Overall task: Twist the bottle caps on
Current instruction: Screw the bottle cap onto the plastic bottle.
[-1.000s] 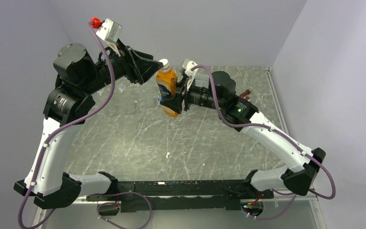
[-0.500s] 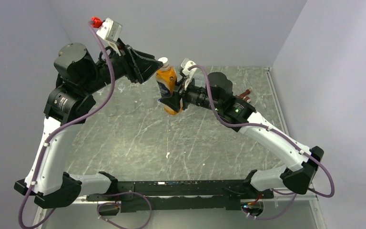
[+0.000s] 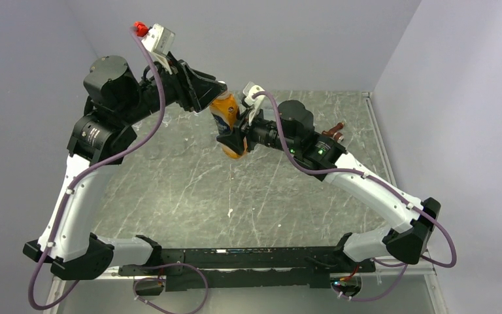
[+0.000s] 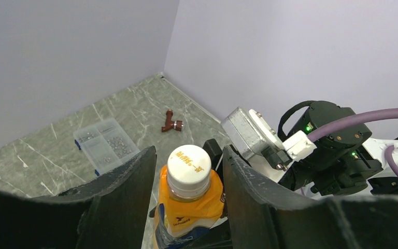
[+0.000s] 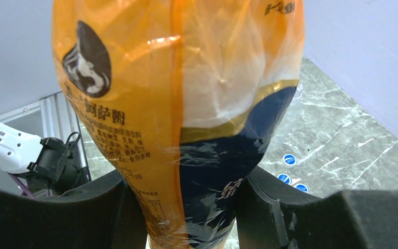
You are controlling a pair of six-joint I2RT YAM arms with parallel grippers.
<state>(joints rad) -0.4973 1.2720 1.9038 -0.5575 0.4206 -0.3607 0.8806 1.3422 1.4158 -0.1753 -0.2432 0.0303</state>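
While the right fingers [image 5: 83,212] clamp the orange bottle [image 3: 225,112] by its lower body, on the dark blue label band, the bottle hangs in the air over the far middle of the desk [image 3: 189,190], not touching the surface. Right arm reaches in from the right. Both dark pads press the label, one on each side, as the right wrist view shows.

Bottle top points up toward the left arm. White cap [image 4: 188,165] with orange print sits on the neck; whether it is threaded down tight, I cannot tell.

Left fingers [image 4: 129,192] come in from the far left and straddle the cap, one on either side. They are parted: a narrow gap shows between the cap's rim and each finger in the left wrist view, so no contact with the cap. From overhead the cap itself is hidden under the left arm's end.

On the desk:
- Three pale caps [image 5: 289,159] with blue centres, lying flat and close together, seen past the bottle in the right wrist view. Their place cannot be fixed from overhead.
- Flat clear box [image 4: 103,145] with compartments, small bits inside, near the wall.
- Brown fitting [image 3: 335,129], small, at the far right, just beside the right arm, apart from the box.
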